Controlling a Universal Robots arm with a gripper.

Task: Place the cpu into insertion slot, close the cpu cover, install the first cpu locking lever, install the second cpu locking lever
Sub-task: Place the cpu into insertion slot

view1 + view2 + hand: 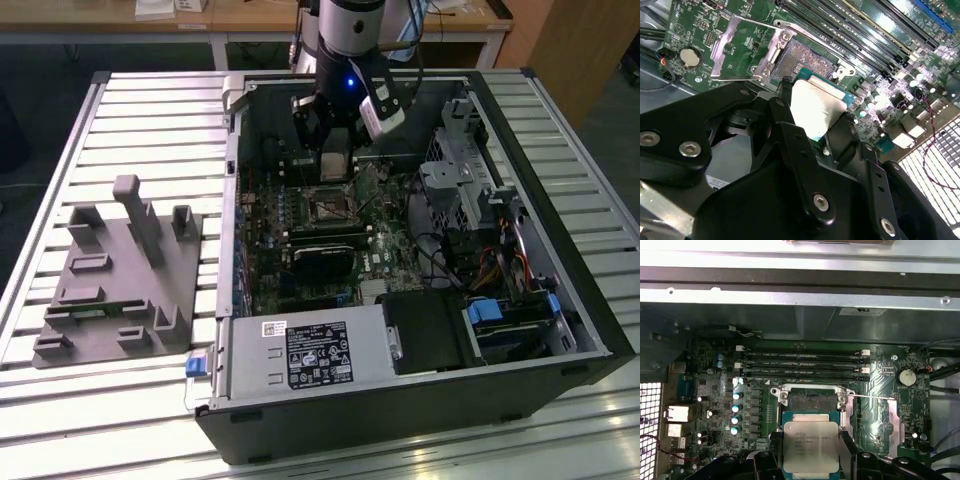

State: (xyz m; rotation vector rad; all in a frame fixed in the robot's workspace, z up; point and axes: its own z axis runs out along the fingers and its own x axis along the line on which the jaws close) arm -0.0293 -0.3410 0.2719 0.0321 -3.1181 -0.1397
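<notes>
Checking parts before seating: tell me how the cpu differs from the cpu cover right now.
The cpu is a solid, metal-faced square, while the cpu cover is an open frame with a window. The cpu hangs clamped in the gripper above the board, while the cpu cover lies swung open beside the empty insertion slot. Both are silvery, squarish and roughly socket-sized.

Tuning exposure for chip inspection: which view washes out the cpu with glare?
In the second wrist view the cpu glares nearly white; in the first wrist view it is evenly lit; in the exterior view the table slats reflect bright streaks.
</notes>
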